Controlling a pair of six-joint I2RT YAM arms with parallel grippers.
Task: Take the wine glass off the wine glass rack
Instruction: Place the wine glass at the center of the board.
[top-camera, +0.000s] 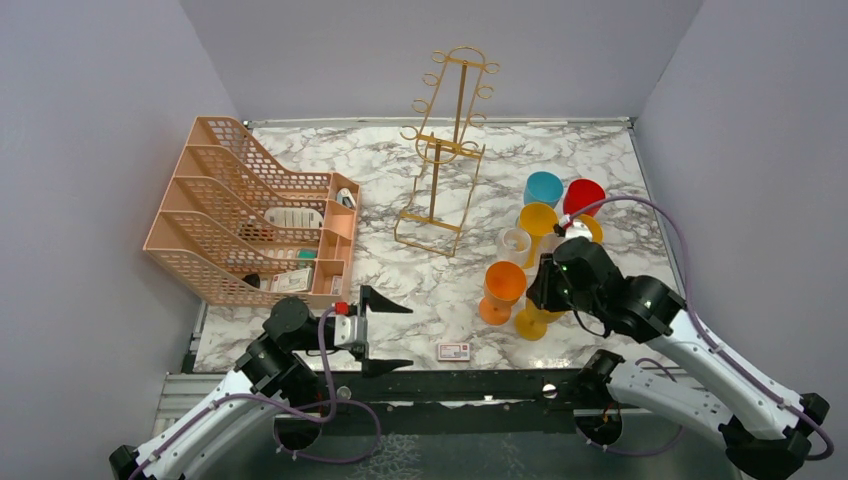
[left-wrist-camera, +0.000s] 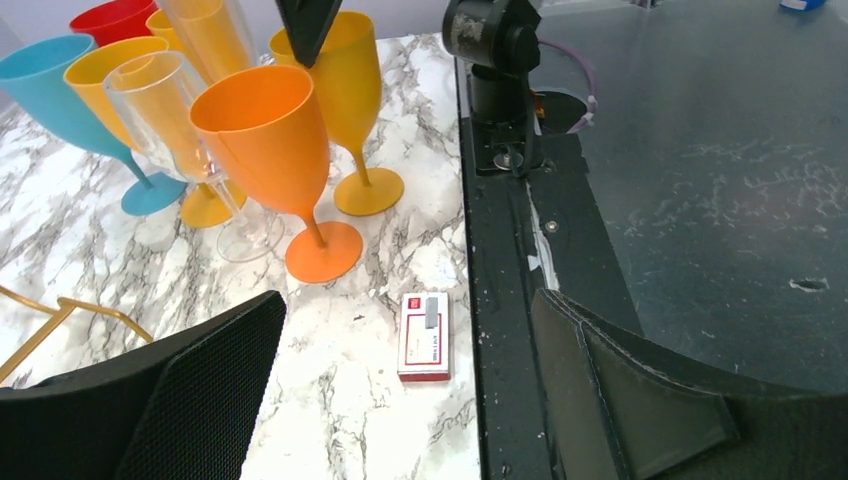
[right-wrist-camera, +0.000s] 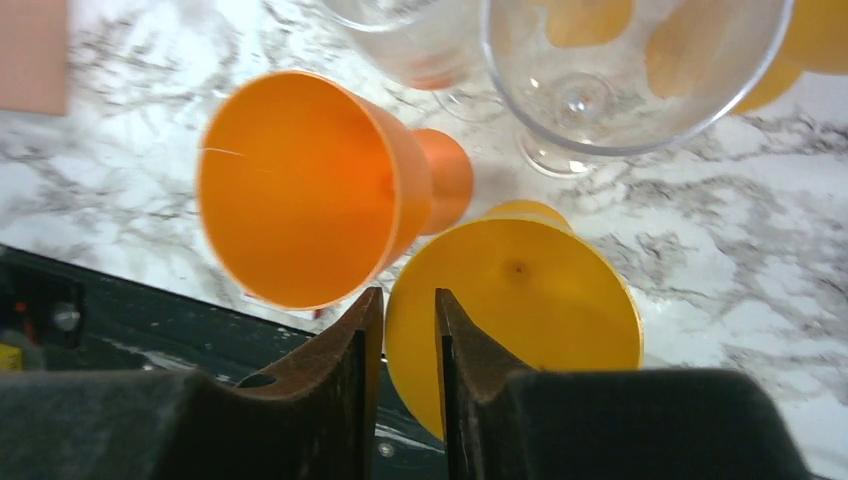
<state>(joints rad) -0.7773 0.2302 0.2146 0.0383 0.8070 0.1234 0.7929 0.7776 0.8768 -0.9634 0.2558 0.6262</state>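
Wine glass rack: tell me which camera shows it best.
Top external. It shows the whole wine glass rack upright: base frame, posts and loop hooks. The left wrist view catches only a bit of its gold wire at the left edge; the right wrist view shows none of it.

Top view bright and even, diffuse light from overhead; only faint soft shadows on the marble table (top-camera: 420, 290); left wrist view sharp mid-frame; right wrist view close-in, right gripper (right-wrist-camera: 408, 305) soft-focus, pale highlights on the clear glass (right-wrist-camera: 630, 90).
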